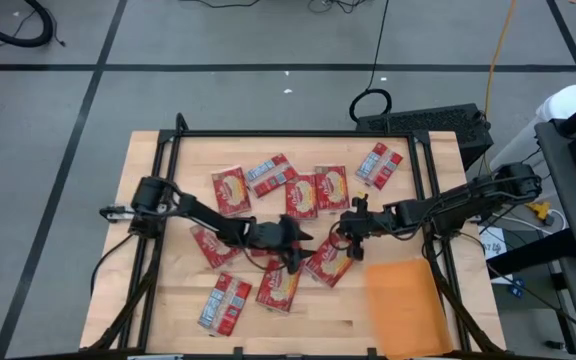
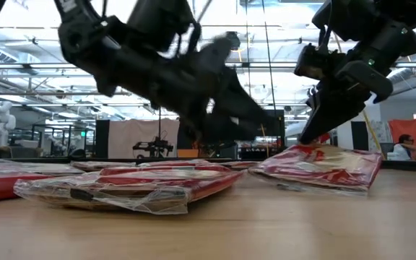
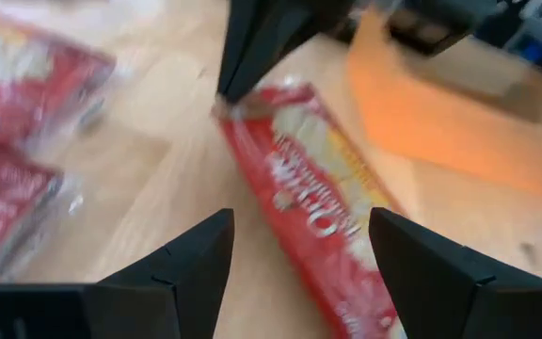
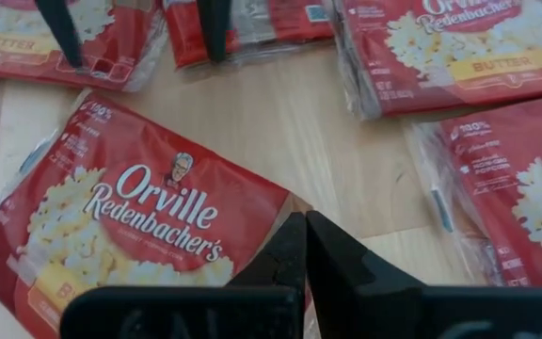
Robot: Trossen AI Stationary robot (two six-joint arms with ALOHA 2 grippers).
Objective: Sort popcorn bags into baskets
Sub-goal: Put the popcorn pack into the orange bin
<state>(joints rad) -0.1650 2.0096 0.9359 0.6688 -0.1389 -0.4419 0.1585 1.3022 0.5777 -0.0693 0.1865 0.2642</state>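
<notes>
Popcorn bag (image 4: 149, 235) is held up off the table (image 1: 168, 300) at one end by my right end effector (image 4: 305, 247), fingers pressed together on its corner; my left end effector (image 3: 299, 247) hovers spread beside it.

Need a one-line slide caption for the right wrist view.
Right pincer, fingers together, pinching the corner of a face-up Orville Redenbacher's popcorn bag on the wooden table.
</notes>
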